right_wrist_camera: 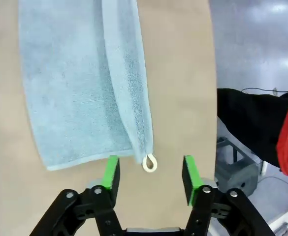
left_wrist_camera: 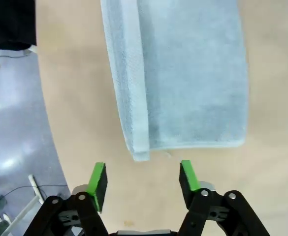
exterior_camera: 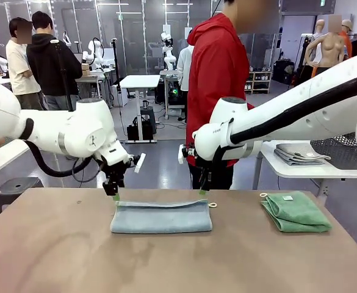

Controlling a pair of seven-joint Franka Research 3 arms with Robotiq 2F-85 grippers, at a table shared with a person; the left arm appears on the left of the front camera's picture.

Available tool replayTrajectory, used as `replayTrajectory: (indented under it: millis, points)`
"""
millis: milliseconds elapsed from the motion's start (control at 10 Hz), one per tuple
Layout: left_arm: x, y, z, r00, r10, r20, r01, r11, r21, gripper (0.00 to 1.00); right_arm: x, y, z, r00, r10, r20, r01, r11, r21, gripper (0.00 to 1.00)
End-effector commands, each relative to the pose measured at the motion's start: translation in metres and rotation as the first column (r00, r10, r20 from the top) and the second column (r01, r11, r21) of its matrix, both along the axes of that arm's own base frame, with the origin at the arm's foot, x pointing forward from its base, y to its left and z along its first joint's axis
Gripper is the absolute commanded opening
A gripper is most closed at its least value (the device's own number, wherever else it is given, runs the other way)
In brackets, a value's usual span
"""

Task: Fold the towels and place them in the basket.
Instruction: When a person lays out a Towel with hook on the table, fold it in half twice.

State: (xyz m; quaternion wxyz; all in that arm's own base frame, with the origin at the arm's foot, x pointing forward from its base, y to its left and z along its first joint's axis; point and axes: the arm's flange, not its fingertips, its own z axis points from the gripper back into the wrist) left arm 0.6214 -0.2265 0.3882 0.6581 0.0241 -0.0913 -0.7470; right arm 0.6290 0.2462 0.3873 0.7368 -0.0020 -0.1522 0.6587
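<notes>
Both lie folded on the bench [exterior_camera: 56, 244], the blue-grey towel [exterior_camera: 161, 217] mid-bench under the released left fingers [left_wrist_camera: 97, 179] and right fingers [right_wrist_camera: 112, 174], the green towel [exterior_camera: 296, 213] at right; neither is in the basket [exterior_camera: 346, 151] yet.

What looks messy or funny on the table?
Nothing really stands out. The blue-grey towel lies folded flat in the middle, with only its little loop poking out at one corner. The green towel sits folded off to the robot's right.

No legible text: the white tag [exterior_camera: 287, 198] on the mint green terry towel [exterior_camera: 299, 215], lower right, is too small to read.
</notes>
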Motion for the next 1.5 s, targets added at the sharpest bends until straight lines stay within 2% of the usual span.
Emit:
replayTrajectory:
  millis: [0,100,200,400,500,600,700,800,900,1000,1100,1200,1300,1400]
  points:
    - [-0.032,0.011,0.04,0.999,-0.012,-0.047,0.01,0.999,-0.047,0.99,-0.034,0.001,0.04,0.998,-0.052,-0.04,0.054,0.998,0.025,1.0]
    - [-0.051,0.013,0.056,0.999,-0.005,-0.051,0.001,0.997,-0.081,1.0,-0.054,0.001,0.053,0.996,-0.075,-0.058,0.077,0.996,0.046,0.88]
    - [-0.069,0.017,0.067,0.999,-0.016,-0.052,0.01,0.993,-0.121,1.0,-0.075,0.001,0.063,0.995,-0.086,-0.054,0.089,0.995,0.049,1.0]
    - [-0.099,0.03,0.081,0.999,-0.035,-0.027,0.029,0.984,-0.178,1.0,-0.11,-0.005,0.08,0.989,-0.133,-0.07,0.135,0.99,0.029,1.0]
    - [-0.11,0.037,0.084,0.999,-0.041,-0.011,0.038,0.98,-0.195,1.0,-0.125,-0.007,0.087,0.972,-0.217,-0.085,0.22,0.975,0.024,1.0]
    - [-0.115,0.044,0.086,0.999,-0.049,0.011,0.05,0.976,-0.21,1.0,-0.135,-0.007,0.092,0.927,-0.366,-0.087,0.371,0.927,0.062,1.0]
    - [-0.118,0.048,0.085,0.998,-0.063,0.028,0.068,0.975,-0.214,1.0,-0.143,-0.01,0.092,0.767,-0.641,-0.024,0.642,0.767,0.024,1.0]
    - [-0.12,0.052,0.082,0.996,-0.082,0.026,0.086,0.971,-0.221,1.0,-0.154,-0.011,0.094,0.646,-0.763,-0.002,0.763,0.646,0.004,1.0]
    - [-0.122,0.056,0.078,0.995,-0.092,0.025,0.096,0.968,-0.234,1.0,-0.164,-0.01,0.096,0.534,-0.846,-0.017,0.846,0.533,0.011,1.0]
    - [-0.121,0.061,0.076,0.994,-0.108,0.028,0.111,0.964,-0.243,1.0,-0.165,-0.01,0.094,0.44,-0.896,-0.052,0.897,0.437,0.058,1.0]
    - [-0.12,0.066,0.077,0.992,-0.121,0.036,0.127,0.955,-0.267,1.0,-0.165,-0.011,0.086,0.352,-0.92,-0.174,0.936,0.347,0.059,1.0]
    - [-0.119,0.074,0.079,0.99,-0.129,0.054,0.14,0.941,-0.31,1.0,-0.164,-0.01,0.076,0.284,-0.905,-0.317,0.953,0.304,-0.013,1.0]
    - [-0.119,0.087,0.085,0.988,-0.129,0.079,0.15,0.914,-0.378,1.0,-0.162,-0.012,0.072,0.239,-0.893,-0.382,0.956,0.285,-0.068,1.0]
    - [-0.129,0.105,0.096,0.989,-0.096,0.113,0.138,0.877,-0.46,1.0,-0.162,-0.012,0.075,0.208,-0.895,-0.396,0.963,0.257,-0.076,1.0]
